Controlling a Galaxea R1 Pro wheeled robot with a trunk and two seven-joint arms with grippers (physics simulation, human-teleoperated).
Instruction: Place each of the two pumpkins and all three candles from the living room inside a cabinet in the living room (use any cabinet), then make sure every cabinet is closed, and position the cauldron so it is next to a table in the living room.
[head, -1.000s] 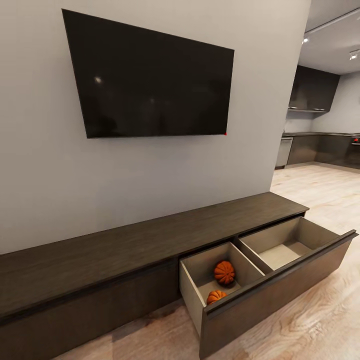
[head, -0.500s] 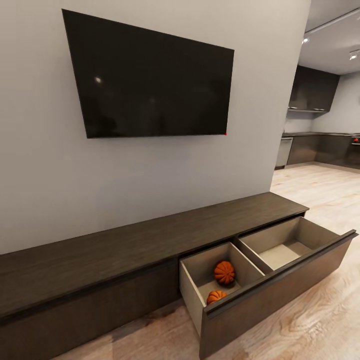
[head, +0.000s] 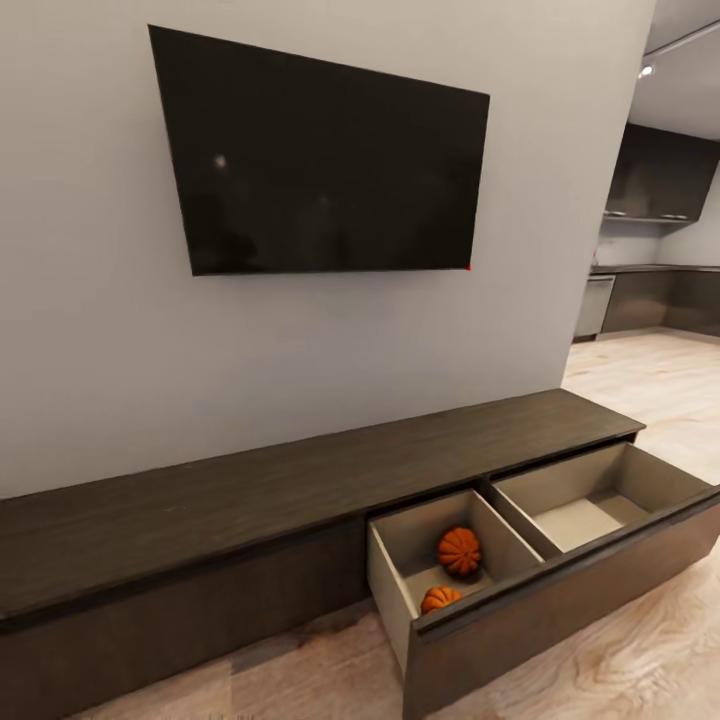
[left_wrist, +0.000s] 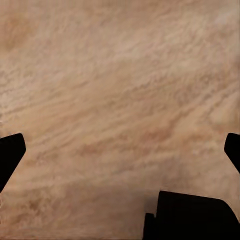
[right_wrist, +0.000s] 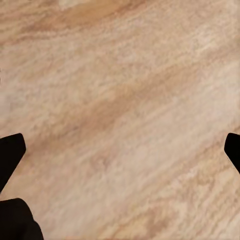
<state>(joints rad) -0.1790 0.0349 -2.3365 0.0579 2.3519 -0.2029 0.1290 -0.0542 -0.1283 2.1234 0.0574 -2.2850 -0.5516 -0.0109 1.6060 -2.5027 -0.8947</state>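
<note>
Against the wall: the cabinet (head: 300, 490), long, low and dark brown, sits under a big black TV (head: 325, 160).
Drawer: one wide drawer (head: 560, 590) at the cabinet's right end is pulled out, and it has two tan boxes inside.
Pumpkins: two orange pumpkins (head: 459, 550) lie in the left box (the one nearer the middle of the cabinet). One pumpkin sits farther back, and the other pumpkin (head: 440, 598) is close to the drawer front, partly hidden by it.
Right box: only its tan bottom shows.
Floor: the light wood floor (head: 640, 650) runs to a dark kitchen (head: 655, 250) far off on the right.
Left gripper (left_wrist: 120, 150): it points down at the floor, fingers spread wide, holding nothing.
Right gripper (right_wrist: 120, 150): it also points at the floor, fingers spread wide, holding nothing.
</note>
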